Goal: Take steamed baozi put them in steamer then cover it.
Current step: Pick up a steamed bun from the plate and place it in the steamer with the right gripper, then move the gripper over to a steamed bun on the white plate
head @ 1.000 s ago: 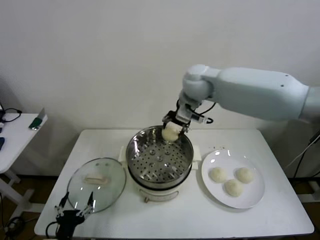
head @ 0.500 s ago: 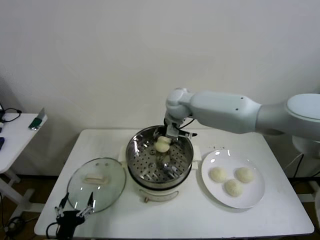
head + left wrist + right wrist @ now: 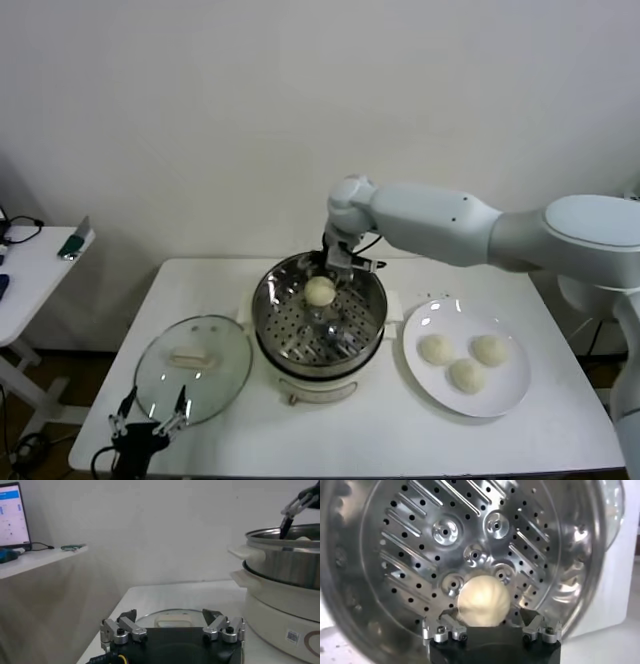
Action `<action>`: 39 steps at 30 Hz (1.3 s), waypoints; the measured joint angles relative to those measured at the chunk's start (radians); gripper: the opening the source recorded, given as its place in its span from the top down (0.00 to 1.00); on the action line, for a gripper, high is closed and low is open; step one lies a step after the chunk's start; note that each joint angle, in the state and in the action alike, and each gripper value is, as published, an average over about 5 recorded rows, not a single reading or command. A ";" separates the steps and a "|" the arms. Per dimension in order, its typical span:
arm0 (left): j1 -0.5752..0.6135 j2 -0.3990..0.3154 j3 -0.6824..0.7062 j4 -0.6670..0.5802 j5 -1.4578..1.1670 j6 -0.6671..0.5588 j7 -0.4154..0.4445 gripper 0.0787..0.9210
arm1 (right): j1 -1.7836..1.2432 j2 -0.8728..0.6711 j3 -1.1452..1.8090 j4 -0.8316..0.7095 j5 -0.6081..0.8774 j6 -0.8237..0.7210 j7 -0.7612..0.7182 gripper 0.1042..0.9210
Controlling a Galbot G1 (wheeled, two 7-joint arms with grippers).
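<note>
1. The right gripper (image 3: 490, 622) hung inside the steamer (image 3: 318, 322), jaws spread wide, gripping nothing.
2. One baozi (image 3: 483, 601) sat on the perforated tray between its fingertips, apparently released.
3. Three baozi (image 3: 463, 361) lay on the plate (image 3: 505, 393), well apart from that claw.
4. The left gripper (image 3: 172, 628) waited wide open, just short of the glass lid (image 3: 192, 366).

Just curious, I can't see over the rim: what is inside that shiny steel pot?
Inside the steamer, one baozi lies on the perforated tray, between the right gripper's open fingers. Whatever is beneath the tray is hidden.
</note>
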 measured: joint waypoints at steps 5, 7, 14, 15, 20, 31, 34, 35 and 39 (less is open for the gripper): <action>0.001 0.000 0.001 -0.004 0.006 -0.003 0.000 0.12 | 0.123 -0.115 -0.092 0.073 0.202 -0.123 -0.042 0.12; -0.001 0.001 0.000 -0.007 0.006 -0.002 0.001 0.12 | 0.164 -0.171 -0.138 0.105 0.264 -0.186 -0.049 0.12; -0.012 -0.001 0.001 -0.006 0.007 -0.004 0.003 0.12 | 0.230 -0.370 -0.277 0.228 0.391 -0.413 -0.042 0.12; -0.012 -0.001 0.001 -0.004 0.007 -0.004 0.003 0.12 | 0.228 -0.396 -0.288 0.246 0.399 -0.443 -0.035 0.12; -0.014 0.000 -0.002 0.005 0.009 -0.008 0.002 0.12 | 0.164 -0.503 -0.298 0.312 0.419 -0.580 0.010 0.12; -0.016 0.006 -0.004 0.015 0.011 -0.008 0.001 0.12 | -0.108 -0.592 -0.136 0.325 0.365 -0.778 0.106 0.12; -0.018 0.005 -0.003 0.019 0.011 -0.008 0.001 0.12 | -0.174 -0.598 -0.089 0.314 0.345 -0.808 0.126 0.12; -0.019 0.005 -0.002 0.020 0.011 -0.008 0.001 0.12 | -0.195 -0.599 -0.074 0.309 0.339 -0.816 0.132 0.12; -0.023 0.003 -0.001 0.024 0.012 -0.008 0.001 0.12 | -0.275 -0.598 -0.014 0.289 0.316 -0.840 0.154 0.13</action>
